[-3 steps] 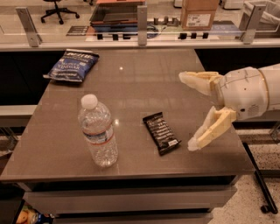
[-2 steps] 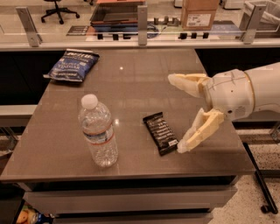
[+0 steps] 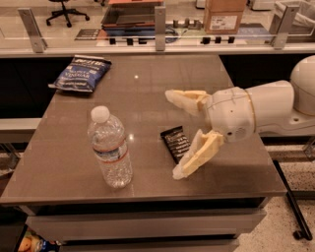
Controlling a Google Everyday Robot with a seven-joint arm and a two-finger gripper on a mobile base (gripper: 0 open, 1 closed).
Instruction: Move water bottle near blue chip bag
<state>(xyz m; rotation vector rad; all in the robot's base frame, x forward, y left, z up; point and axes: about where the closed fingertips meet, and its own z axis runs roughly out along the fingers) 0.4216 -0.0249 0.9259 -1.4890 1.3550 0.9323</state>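
Observation:
The water bottle (image 3: 110,148) stands upright near the table's front left, clear ribbed plastic with a white cap and a red-banded label. The blue chip bag (image 3: 81,73) lies flat at the table's far left corner. My gripper (image 3: 174,134) reaches in from the right above the table's middle, its two cream fingers spread wide and empty. It is to the right of the bottle, with a gap between them. One finger (image 3: 198,153) hangs over the black wrapper.
A black snack bar wrapper (image 3: 174,142) lies on the brown table (image 3: 147,93) under my gripper. A glass rail with metal posts (image 3: 159,22) runs behind the table. A cardboard box (image 3: 224,15) and a tray sit beyond it.
My gripper has moved left across the table toward the bottle, its fingers still spread. The bottle, bag and wrapper have not moved.

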